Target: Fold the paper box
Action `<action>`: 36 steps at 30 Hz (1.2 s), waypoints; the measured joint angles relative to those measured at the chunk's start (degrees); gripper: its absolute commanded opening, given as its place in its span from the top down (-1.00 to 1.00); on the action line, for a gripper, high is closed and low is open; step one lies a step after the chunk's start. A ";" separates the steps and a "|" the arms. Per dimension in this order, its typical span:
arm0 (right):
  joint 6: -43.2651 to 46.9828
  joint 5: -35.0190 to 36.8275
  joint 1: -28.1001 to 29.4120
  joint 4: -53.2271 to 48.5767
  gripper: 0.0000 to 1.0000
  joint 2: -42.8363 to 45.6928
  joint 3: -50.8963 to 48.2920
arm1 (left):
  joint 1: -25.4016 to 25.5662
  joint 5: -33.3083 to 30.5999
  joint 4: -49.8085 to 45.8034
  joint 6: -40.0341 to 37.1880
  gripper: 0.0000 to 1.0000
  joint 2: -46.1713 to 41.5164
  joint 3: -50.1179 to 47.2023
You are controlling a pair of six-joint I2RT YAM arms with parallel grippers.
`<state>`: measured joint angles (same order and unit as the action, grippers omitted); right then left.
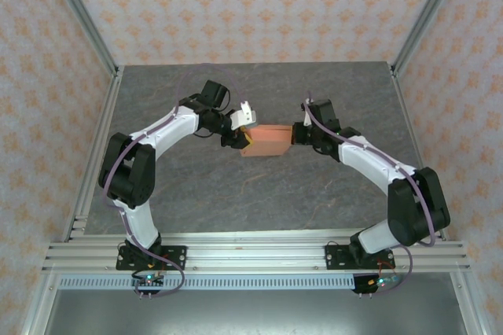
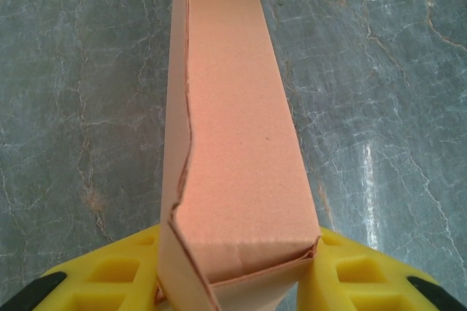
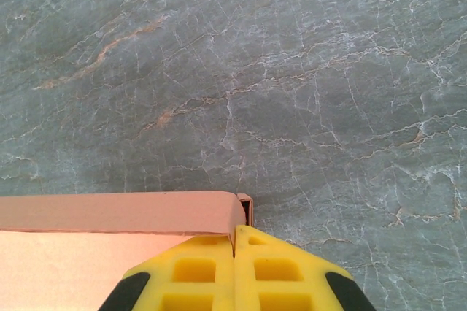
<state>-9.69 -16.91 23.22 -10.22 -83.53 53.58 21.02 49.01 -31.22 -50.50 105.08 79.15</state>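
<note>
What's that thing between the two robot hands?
A salmon-orange paper box, as the top view shows. The left gripper has its jaws around one end; the right gripper meets the other end, jaws shut.

Left end effector (image 2: 233,285) held partway apart, right end effector (image 3: 235,267) pressed closed, both facing inward.

No text, label, brand, number or sign can be read on any surface. The paper box (image 1: 267,141) shows only plain salmon-orange card faces. Nearer the camera than the paper box, the small circuit boards (image 1: 149,278) below the arm bases may carry markings, but they are too small to tell.
</note>
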 measured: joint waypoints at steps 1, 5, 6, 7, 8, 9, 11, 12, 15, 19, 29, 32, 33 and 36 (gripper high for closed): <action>0.00 0.00 0.00 0.74 1.00 0.33 -0.61 | 0.02 -0.02 -0.22 0.00 0.39 0.11 0.17; 0.00 0.02 0.00 3.26 1.00 1.18 -2.51 | 0.26 -0.42 -0.83 0.00 0.39 0.33 0.63; -0.02 0.04 0.00 3.74 1.00 1.33 -2.89 | 0.37 -0.57 -0.94 0.00 0.39 0.33 0.70; -0.20 0.11 0.00 4.33 1.00 1.57 -3.39 | 0.37 -0.68 -1.01 0.00 0.39 0.33 0.74; -0.39 0.13 0.00 5.07 1.00 1.92 -4.00 | 0.37 -0.79 -1.05 -0.02 0.39 0.33 0.74; -0.61 0.11 0.00 5.81 1.00 2.23 -4.59 | 0.37 -1.03 -1.11 -0.02 0.39 0.33 0.74; -1.07 0.02 0.00 7.34 1.00 2.84 -5.88 | 0.42 -1.14 -1.22 -0.17 0.39 0.35 0.76; -1.27 0.02 0.00 8.09 1.00 3.04 -6.38 | 0.46 -1.31 -1.33 -0.20 0.39 0.37 0.85; -1.73 0.07 0.00 9.97 1.00 3.23 -7.54 | 0.72 -1.60 -1.62 -0.15 0.39 0.44 1.22; -2.56 0.17 0.07 12.87 1.00 3.65 -9.27 | 0.70 -1.75 -2.16 -0.15 0.38 0.76 1.62; -3.43 3.67 1.77 17.88 1.00 3.93 -12.00 | 0.70 -2.14 -2.69 0.00 0.37 0.96 1.81; -3.34 4.20 1.99 18.73 1.00 4.15 -12.57 | 0.70 -2.21 -2.73 -0.02 0.36 0.96 1.81; -3.28 4.42 2.08 18.80 1.00 4.26 -12.63 | 0.70 -2.21 -2.73 -0.02 0.36 0.96 1.81; -3.08 5.14 2.25 18.58 1.00 4.68 -12.79 | 0.76 -2.38 -2.73 -0.13 0.34 1.01 1.81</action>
<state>-12.78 -11.77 25.47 8.36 -78.85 40.80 21.78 46.63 -33.95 -50.63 106.08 80.97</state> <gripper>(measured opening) 0.038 0.375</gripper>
